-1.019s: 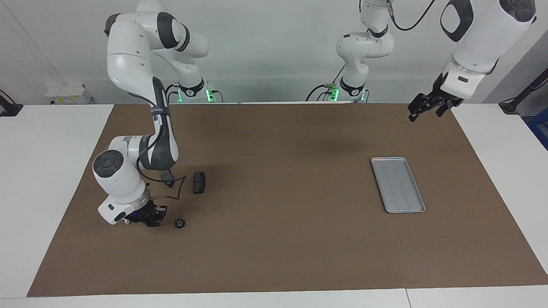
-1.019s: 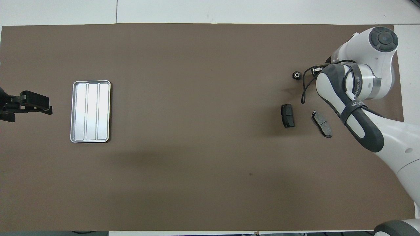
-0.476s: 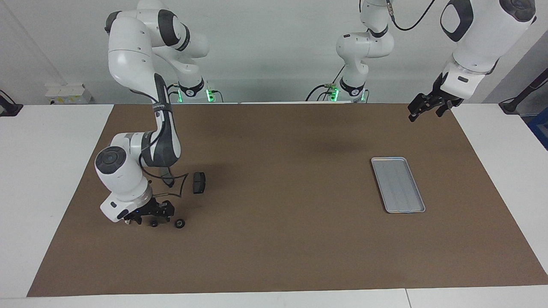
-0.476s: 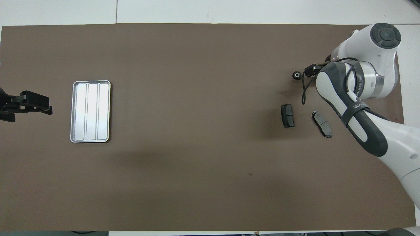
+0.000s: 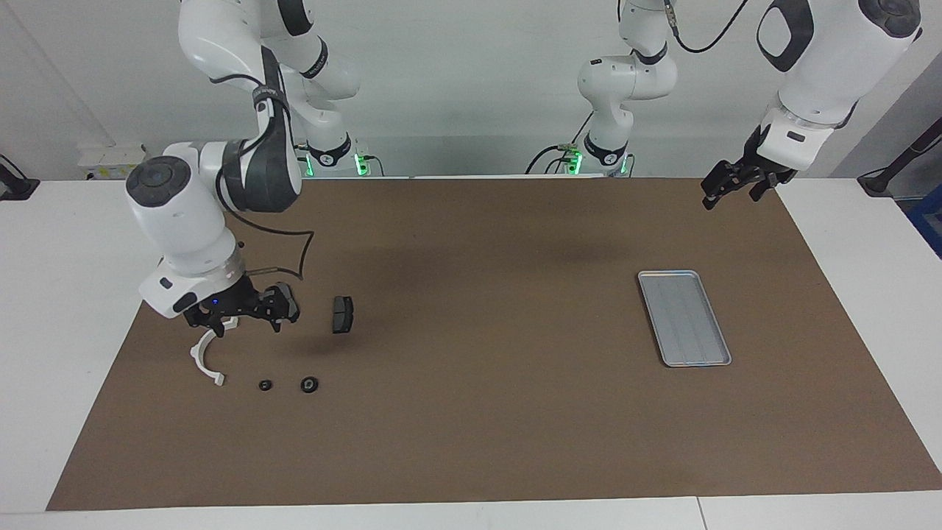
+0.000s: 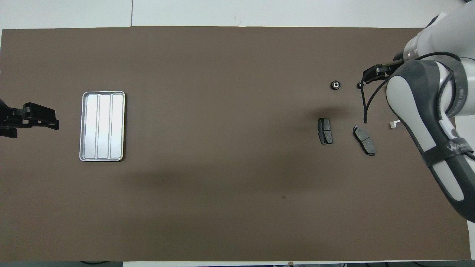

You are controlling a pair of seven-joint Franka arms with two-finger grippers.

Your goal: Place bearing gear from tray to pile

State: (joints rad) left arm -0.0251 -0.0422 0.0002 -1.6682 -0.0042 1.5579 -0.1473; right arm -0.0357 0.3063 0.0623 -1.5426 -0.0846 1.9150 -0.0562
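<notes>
Two brake pads are lying at the right arm's end of the brown mat (image 5: 471,442). One brake pad (image 5: 341,314) is showing plainly in both views; the other brake pad (image 6: 364,139) is showing only from overhead, since the right gripper is covering it in the facing view. Much of the white plastic arc (image 5: 206,359) is being hidden by the right arm in the overhead view, where only one end is peeking out. The right gripper (image 5: 246,313) is hanging above the mat over the small bearing gear, its fingers spread apart and gripping nothing. Farther from the robots than the pads, the small bearing gear (image 5: 265,385) is sitting on the mat between the arc and a larger black ring (image 5: 309,383), apart from both. At the left arm's end, the metal tray (image 5: 684,318) is lying flat. The left gripper (image 5: 725,185) is waiting in the air over that end of the mat, its fingers spread and holding nothing.
</notes>
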